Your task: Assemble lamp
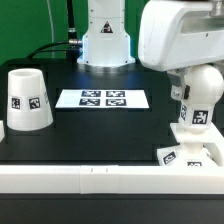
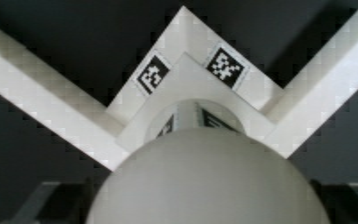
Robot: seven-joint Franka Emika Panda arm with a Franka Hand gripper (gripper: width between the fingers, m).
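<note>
On the exterior view's left, the shade [image 1: 28, 100] stands alone on the dark worktop [image 1: 100, 130], wide end down. The marker board [image 1: 103, 98] lies in the middle. On the right, the bulb [image 1: 200, 95] stands straight up on the base [image 1: 190, 152], round head on top. The end effector [image 2: 202, 208] hangs right over it, with the round head between its fingers. They squeeze the bulb. The shade is well apart from it, off to the left.
</note>
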